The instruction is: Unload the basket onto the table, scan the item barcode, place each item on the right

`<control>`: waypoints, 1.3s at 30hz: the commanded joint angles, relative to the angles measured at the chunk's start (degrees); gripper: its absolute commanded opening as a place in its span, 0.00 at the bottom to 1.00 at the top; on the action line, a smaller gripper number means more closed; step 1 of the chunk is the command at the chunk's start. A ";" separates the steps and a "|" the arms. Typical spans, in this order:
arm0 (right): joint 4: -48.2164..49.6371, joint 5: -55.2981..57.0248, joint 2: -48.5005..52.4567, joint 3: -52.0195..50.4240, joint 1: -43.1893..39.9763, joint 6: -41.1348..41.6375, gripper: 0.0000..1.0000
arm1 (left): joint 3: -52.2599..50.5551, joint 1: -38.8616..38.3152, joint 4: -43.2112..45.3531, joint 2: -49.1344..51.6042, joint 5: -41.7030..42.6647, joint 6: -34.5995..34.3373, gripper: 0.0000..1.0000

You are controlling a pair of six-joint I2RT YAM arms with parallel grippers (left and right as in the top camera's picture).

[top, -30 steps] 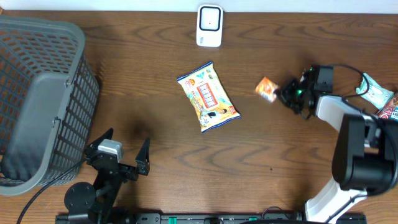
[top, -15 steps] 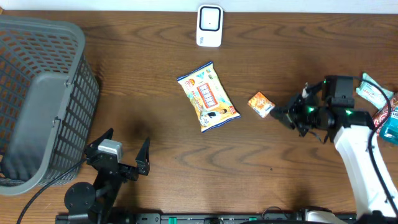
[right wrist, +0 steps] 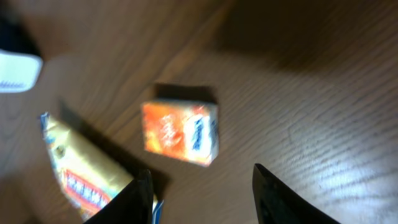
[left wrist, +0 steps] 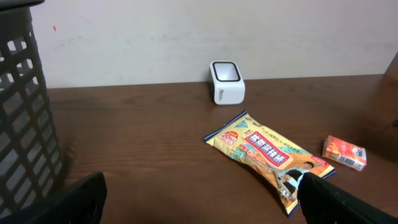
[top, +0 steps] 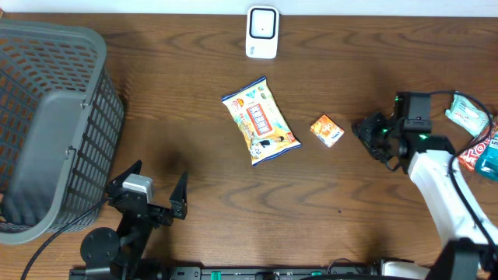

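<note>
A small orange box (top: 327,130) lies flat on the wooden table, to the right of a yellow snack bag (top: 261,120). The white barcode scanner (top: 262,33) stands at the table's far edge. My right gripper (top: 364,131) is open just right of the box, apart from it and holding nothing. In the right wrist view the box (right wrist: 180,132) lies ahead of the spread fingers, with the bag (right wrist: 74,168) to the left. My left gripper (top: 153,185) is open and empty near the front edge. Its wrist view shows the scanner (left wrist: 226,82), the bag (left wrist: 267,155) and the box (left wrist: 344,152).
A large grey mesh basket (top: 47,117) fills the left side of the table. Several packets (top: 475,128) lie at the right edge beside the right arm.
The orange box moved leftward and toward the front on the table, and the right gripper rose, opened and drew back slightly to the right. The left arm stayed still.
</note>
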 commanded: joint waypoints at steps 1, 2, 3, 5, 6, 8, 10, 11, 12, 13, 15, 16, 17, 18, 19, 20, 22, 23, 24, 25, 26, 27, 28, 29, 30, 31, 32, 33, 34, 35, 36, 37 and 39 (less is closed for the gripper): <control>2.64 -0.87 4.07 -1.44 0.44 2.80 0.37 | 0.31 -0.22 0.07 -0.09 -0.31 0.79 0.98; 3.74 -2.29 5.42 -1.44 0.66 2.80 0.34 | 0.31 -0.22 0.07 -0.09 -0.31 0.79 0.98; 4.92 -3.50 6.69 -1.44 0.94 2.80 0.33 | 0.31 -0.22 0.07 -0.09 -0.31 0.79 0.98; 7.17 -5.07 8.83 -1.44 1.62 2.80 0.33 | 0.31 -0.22 0.07 -0.09 -0.31 0.79 0.98; 8.02 -5.35 9.62 -1.44 1.90 2.82 0.33 | 0.31 -0.22 0.07 -0.09 -0.31 0.79 0.98; 9.77 -5.33 10.91 -1.44 2.51 2.82 0.36 | 0.31 -0.22 0.07 -0.09 -0.31 0.79 0.98; 11.45 -5.33 12.11 -1.44 3.06 2.82 0.40 | 0.31 -0.22 0.07 -0.09 -0.33 0.79 0.98; 12.17 -5.31 12.66 -1.44 3.30 2.84 0.41 | 0.31 -0.22 0.07 -0.09 -0.31 0.79 0.98; 13.11 -5.31 13.33 -1.44 3.58 2.84 0.43 | 0.31 -0.22 0.07 -0.09 -0.31 0.79 0.98; 13.79 -5.27 13.90 -1.44 3.85 2.84 0.43 | 0.31 -0.22 0.07 -0.09 -0.31 0.79 0.98; 15.08 -5.11 15.39 -1.44 4.50 2.84 0.43 | 0.31 -0.22 0.07 -0.09 -0.31 0.79 0.98; 15.34 -4.83 16.09 -1.44 4.81 3.21 0.42 | 0.31 -0.22 0.07 -0.09 -0.31 0.79 0.98; 15.43 -4.02 16.98 -1.44 5.11 4.02 0.42 | 0.31 -0.22 0.07 -0.09 -0.31 0.79 0.98; 15.43 -2.99 17.77 -1.44 5.38 4.81 0.42 | 0.31 -0.22 0.07 -0.09 -0.31 0.79 0.98; 15.50 -1.40 18.84 -1.44 5.64 5.44 0.41 | 0.31 -0.22 0.07 -0.09 -0.31 0.79 0.98; 15.72 0.00 19.91 -1.44 5.90 5.64 0.39 | 0.31 -0.22 0.07 -0.09 -0.31 0.79 0.98; 17.00 1.09 22.29 -1.44 6.14 5.53 0.34 | 0.31 -0.22 0.07 -0.09 -0.31 0.79 0.98; 17.55 1.07 23.50 -1.44 6.19 5.22 0.27 | 0.31 -0.22 0.07 -0.09 -0.31 0.79 0.98; 17.81 1.07 24.48 -1.44 6.19 5.09 0.15 | 0.31 -0.22 0.07 -0.09 -0.31 0.79 0.98; 17.70 1.03 25.81 -1.44 6.19 5.11 0.01 | 0.31 -0.22 0.07 -0.09 -0.31 0.79 0.98; 17.49 0.68 26.56 -1.44 6.19 5.07 0.01 | 0.31 -0.22 0.07 -0.09 -0.31 0.79 0.98; 17.09 0.13 27.06 -1.44 6.19 5.07 0.01 | 0.31 -0.22 0.07 -0.09 -0.31 0.79 0.98; 16.37 -0.90 27.34 -1.44 6.19 4.96 0.01 | 0.31 -0.22 0.07 -0.09 -0.31 0.79 0.98; 15.74 -1.68 27.34 -1.44 6.19 4.59 0.01 | 0.31 -0.22 0.07 -0.09 -0.31 0.79 0.98; 15.08 -3.08 27.08 -1.42 6.19 4.13 0.01 | 0.31 -0.22 0.07 -0.09 -0.31 0.79 0.98; 14.38 -5.31 26.56 -1.42 6.12 4.00 0.01 | 0.31 -0.22 0.07 -0.09 -0.31 0.79 0.98; 13.35 -7.76 25.83 -1.42 5.99 4.00 0.01 | 0.31 -0.22 0.07 -0.09 -0.31 0.79 0.98; 11.41 -11.85 24.15 -1.40 5.64 4.02 0.01 | 0.31 -0.22 0.07 -0.09 -0.31 0.79 0.98; 9.64 -14.34 22.71 -1.40 5.31 4.02 0.01 | 0.31 -0.22 0.07 -0.09 -0.31 0.79 0.98; 7.63 -16.79 21.03 -1.40 4.96 3.98 0.01 | 0.31 -0.22 0.07 -0.09 -0.31 0.79 0.98; 5.81 -18.60 19.61 -1.40 4.68 3.72 0.01 | 0.31 -0.22 0.07 -0.09 -0.31 0.79 0.98; 3.91 -20.55 18.16 -1.40 4.44 3.26 0.01 | 0.31 -0.22 0.07 -0.09 -0.31 0.79 0.98; -0.92 -25.14 14.91 -1.40 3.82 1.16 0.01 | 0.31 -0.22 0.07 -0.09 -0.33 0.79 0.98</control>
